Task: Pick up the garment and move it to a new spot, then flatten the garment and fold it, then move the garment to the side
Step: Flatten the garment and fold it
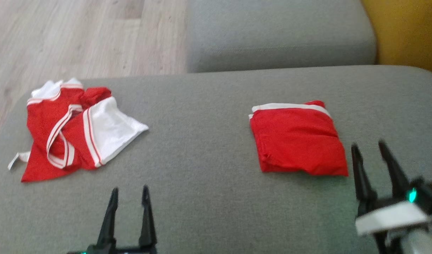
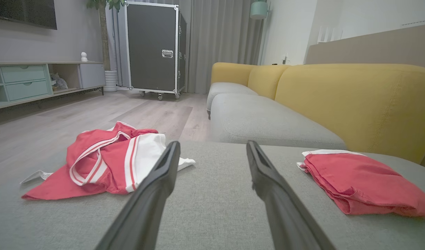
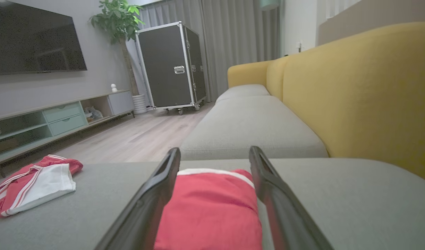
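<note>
A pale wood-grain floor (image 1: 78, 35) runs across the upper left of the head view. Below it is a broad grey sofa cushion (image 1: 208, 158) with a fine woven texture and rounded corners. On its left part lies a crumpled garment (image 1: 71, 130) of red cloth with white panels and red-and-white striped trim, bunched in loose folds. A small white tag (image 1: 16, 160) sticks out at its lower left; any print on it is too small to read.

At the bottom, left of centre, the left end effector (image 1: 129, 189) points up the frame over bare cushion. Its two long, dark, tapered fingers are spread with nothing between them. In the left wrist view it (image 2: 212, 147) aims between the two garments.

Right of centre, the folded garment (image 1: 297, 141) rests flat on the cushion, well apart from the crumpled one. It is a compact, puffy red rectangle with a white band along its top edge.

At the lower right, the right end effector (image 1: 368, 145) is blurred and leans slightly left. Its fingers are spread and empty, and the tips are just beside the garment's lower right corner. In the right wrist view it (image 3: 214, 150) frames the red cloth without pinching it.

Along the upper right sit a second grey seat cushion (image 1: 279, 31) and a smooth mustard-yellow backrest (image 1: 409, 31).
</note>
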